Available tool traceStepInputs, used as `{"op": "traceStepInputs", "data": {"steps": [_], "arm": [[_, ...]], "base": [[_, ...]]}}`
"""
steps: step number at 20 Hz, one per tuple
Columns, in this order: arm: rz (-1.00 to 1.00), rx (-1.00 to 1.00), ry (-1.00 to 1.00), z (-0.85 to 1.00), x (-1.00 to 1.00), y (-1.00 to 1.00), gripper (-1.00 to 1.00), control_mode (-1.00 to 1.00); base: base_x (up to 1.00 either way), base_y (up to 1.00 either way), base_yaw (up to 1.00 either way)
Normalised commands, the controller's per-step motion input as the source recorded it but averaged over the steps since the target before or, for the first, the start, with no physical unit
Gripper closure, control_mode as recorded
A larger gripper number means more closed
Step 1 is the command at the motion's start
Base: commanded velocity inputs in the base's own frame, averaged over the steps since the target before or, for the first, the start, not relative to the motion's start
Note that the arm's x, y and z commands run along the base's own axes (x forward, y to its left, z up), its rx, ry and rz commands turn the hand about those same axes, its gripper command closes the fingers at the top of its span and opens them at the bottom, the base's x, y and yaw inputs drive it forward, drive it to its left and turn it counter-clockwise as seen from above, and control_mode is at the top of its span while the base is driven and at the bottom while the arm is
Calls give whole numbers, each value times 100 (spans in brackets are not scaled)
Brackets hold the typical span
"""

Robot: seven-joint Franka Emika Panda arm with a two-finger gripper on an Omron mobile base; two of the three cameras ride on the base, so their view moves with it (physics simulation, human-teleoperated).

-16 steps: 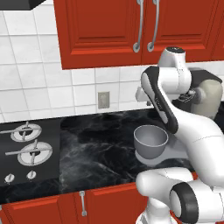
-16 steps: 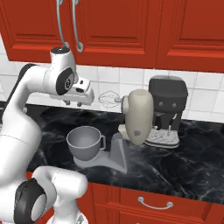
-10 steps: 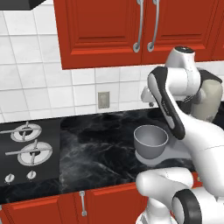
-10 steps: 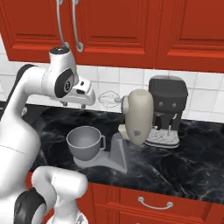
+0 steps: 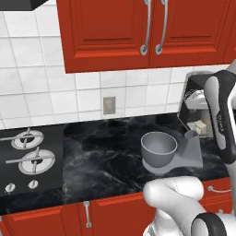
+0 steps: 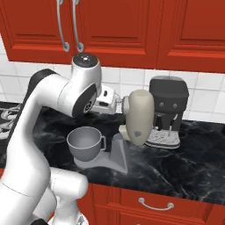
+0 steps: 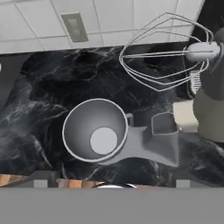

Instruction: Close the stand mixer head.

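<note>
Stand mixer head [image 6: 139, 116], a rounded cream-beige housing, stands tipped up on its grey stand [image 6: 118, 154] on the black marble desk [image 5: 101, 152], long axis near vertical, wire whisk [image 7: 164, 50] jutting sideways over one grey metal bowl [image 7: 94, 130]. The gripper [image 6: 115, 102] sits just beside its upper front; whether the jaws are spread, I cannot tell.

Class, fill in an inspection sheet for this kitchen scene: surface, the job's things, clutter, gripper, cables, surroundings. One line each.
Surface: black marbled counter, stove burners at its left end.
Job's things: mixer head tilted up, whisk raised clear of the grey bowl on the grey stand.
Clutter: black coffee machine behind the mixer.
Gripper: close beside the mixer head; open or shut cannot be told.
Cables: nothing seen.
Surroundings: red cabinets, white tiled wall, wall outlet.
</note>
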Motion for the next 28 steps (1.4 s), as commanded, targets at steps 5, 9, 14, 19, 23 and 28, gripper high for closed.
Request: {"op": "traceStepInputs", "data": {"steps": [5, 9, 14, 19, 23, 28], "arm": [[16, 2, -11, 41, -42, -95, -100, -100], [22, 0, -13, 21, -38, -88, -100, -100], [27, 2, -14, -13, 7, -73, -100, -100], [26, 8, -17, -47, 63, -38, -100, -100], [35, 26, -6, -45, 79, -54, -100, -100], [36, 20, -16, -28, 72, -53, -100, -100]], "base": [[0, 0, 0], [0, 0, 0], [0, 0, 0], [0, 0, 0], [0, 0, 0], [0, 0, 0]]}}
